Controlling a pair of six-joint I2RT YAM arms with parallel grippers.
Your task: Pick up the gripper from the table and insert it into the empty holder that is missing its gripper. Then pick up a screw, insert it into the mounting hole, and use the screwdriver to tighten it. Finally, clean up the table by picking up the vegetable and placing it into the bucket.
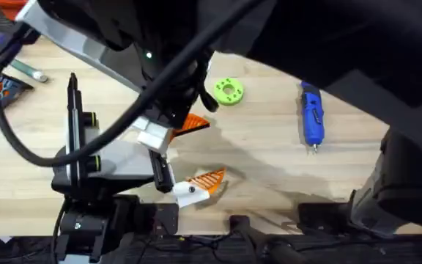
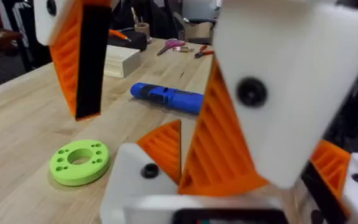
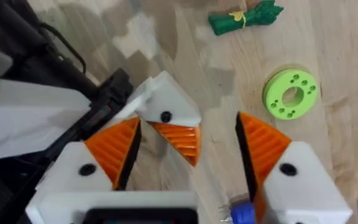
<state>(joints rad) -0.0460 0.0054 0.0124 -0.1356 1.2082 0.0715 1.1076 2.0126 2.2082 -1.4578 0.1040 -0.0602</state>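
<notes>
Now we judge the screwdriver (image 1: 311,116) to be what matters next: it lies on the table (image 1: 269,158) in the right half of the overhead frame, well apart from both pincers, its long axis nearly vertical in the frame and its bit toward the lower edge. The left gripper (image 1: 202,150), spread wide, points toward it from frame centre. The right gripper (image 3: 188,124), also spread, straddles one orange finger (image 3: 178,138) of the left; its base sits nearer the tool
</notes>
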